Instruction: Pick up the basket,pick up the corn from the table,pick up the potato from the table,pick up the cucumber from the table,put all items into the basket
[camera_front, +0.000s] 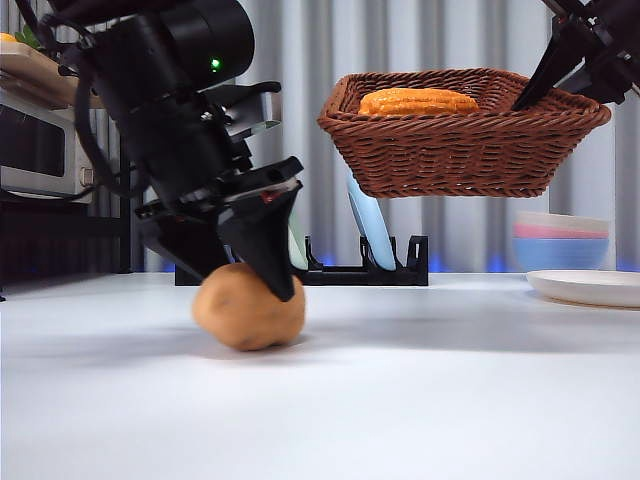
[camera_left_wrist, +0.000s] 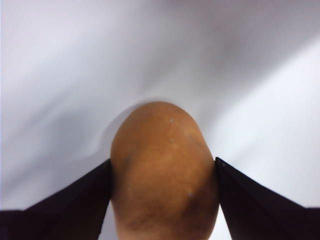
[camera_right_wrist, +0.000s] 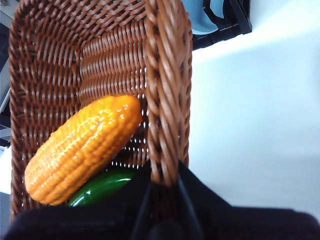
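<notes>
The left gripper (camera_front: 262, 262) is down at the table (camera_front: 420, 400), its two black jaws set against either side of the potato (camera_front: 249, 306), grasping it; the left wrist view shows each jaw pressed to a flank of the potato (camera_left_wrist: 164, 170). The potato rests on the white tabletop, with its shadow beneath it. The right gripper (camera_front: 545, 85) holds the basket (camera_front: 460, 140) up in the air, well above the table, clenched on the braided rim (camera_right_wrist: 165, 100) at one edge. Inside the basket lies the corn (camera_right_wrist: 82, 150), its top showing above the rim in the front view (camera_front: 418, 101), and the cucumber (camera_right_wrist: 102, 186) sits partly hidden just beneath the corn. Behind, a black rack (camera_front: 365, 270) holds upright plates, and bowls (camera_front: 560, 240) are stacked by a white plate (camera_front: 590, 287) on the table.
</notes>
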